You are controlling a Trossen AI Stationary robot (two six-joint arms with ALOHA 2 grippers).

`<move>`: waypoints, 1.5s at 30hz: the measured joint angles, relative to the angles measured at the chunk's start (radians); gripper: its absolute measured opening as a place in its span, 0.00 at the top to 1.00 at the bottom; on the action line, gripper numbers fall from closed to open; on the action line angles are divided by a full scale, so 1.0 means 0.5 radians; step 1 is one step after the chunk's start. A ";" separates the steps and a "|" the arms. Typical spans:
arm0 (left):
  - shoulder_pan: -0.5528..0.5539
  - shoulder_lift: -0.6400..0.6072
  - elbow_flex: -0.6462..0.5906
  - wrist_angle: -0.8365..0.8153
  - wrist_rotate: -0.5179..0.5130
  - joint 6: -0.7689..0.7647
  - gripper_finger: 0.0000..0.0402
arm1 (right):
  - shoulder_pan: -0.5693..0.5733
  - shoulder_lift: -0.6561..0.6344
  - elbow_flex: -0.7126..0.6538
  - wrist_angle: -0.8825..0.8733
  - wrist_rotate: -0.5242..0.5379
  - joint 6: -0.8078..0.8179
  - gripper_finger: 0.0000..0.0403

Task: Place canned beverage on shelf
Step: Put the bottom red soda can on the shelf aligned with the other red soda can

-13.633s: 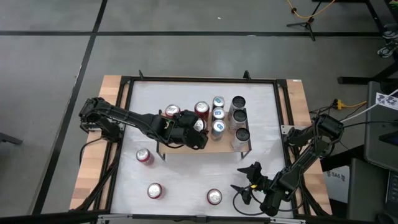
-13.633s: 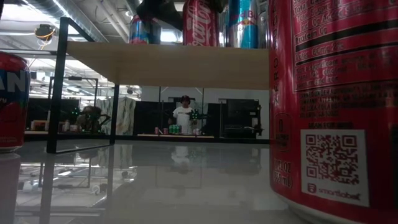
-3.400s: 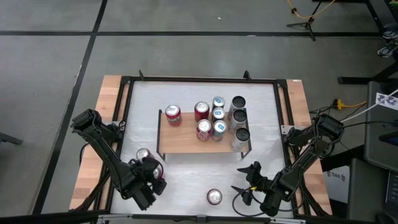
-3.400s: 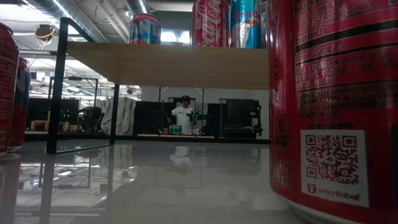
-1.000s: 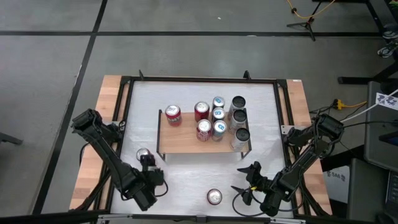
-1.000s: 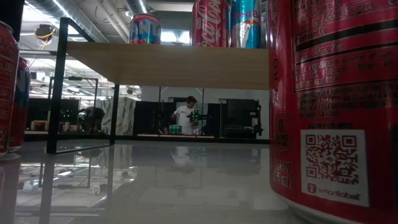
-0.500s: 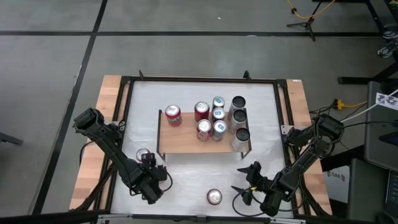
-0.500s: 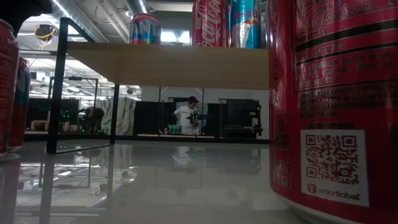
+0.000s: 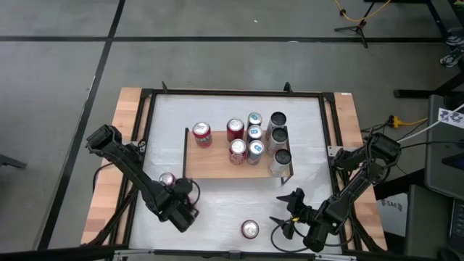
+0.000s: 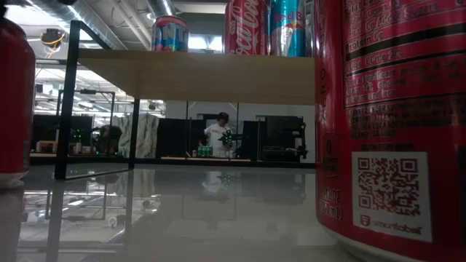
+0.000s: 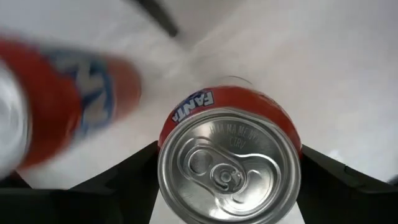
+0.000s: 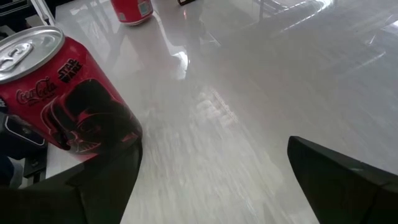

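My left gripper (image 9: 181, 209) points down over an orange-red Fanta can (image 11: 229, 168) at the table's near left and is shut on it. In the high view the gripper hides that can. In the low view the can fills the left edge (image 10: 14, 102). A second Fanta can (image 9: 167, 179) stands on its base just beyond, blurred in the left wrist view (image 11: 68, 99). The shelf (image 9: 217, 165) stands mid-table on thin black legs and carries several cans. My right gripper (image 9: 284, 210) waits open at the near right, beside a Coca-Cola can (image 12: 62, 93). My left gripper pinches the Fanta can between its two fingers (image 11: 124, 180), on opposite sides of the upper wall just under the rim (image 11: 165, 127). The fingers come from above, pointing down. The can stands upright, lid toward the camera. Whether its base is off the table, I cannot tell.
The Coca-Cola can (image 9: 249, 230) stands near the front edge, huge in the low view (image 10: 393, 109). The shelf board's near left part (image 9: 206, 163) is bare wood. A black frame rims the white tabletop (image 9: 319, 145). Bare table lies between the two arms.
My left gripper has moved a little toward the far and right edges and rolled about its downward axis. In the low view the near left can has shifted rightward and now covers the can that showed behind it.
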 joint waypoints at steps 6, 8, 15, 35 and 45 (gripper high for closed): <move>-0.001 0.000 0.000 0.002 0.009 -0.598 0.27 | 0.000 0.000 0.000 0.000 0.000 0.000 0.03; -0.001 0.000 0.000 0.002 0.009 -0.668 0.26 | 0.000 0.000 0.000 0.000 0.001 0.000 0.03; -0.001 0.004 -0.002 0.028 0.016 -0.703 0.22 | 0.000 0.000 0.000 0.000 0.001 0.000 0.03; 0.003 0.008 -0.006 0.046 -0.135 -0.703 0.21 | 0.000 0.000 0.000 0.000 0.001 -0.001 0.03; 0.004 0.009 -0.006 0.040 -0.138 -0.769 0.10 | 0.000 0.000 0.000 0.000 0.001 -0.001 0.03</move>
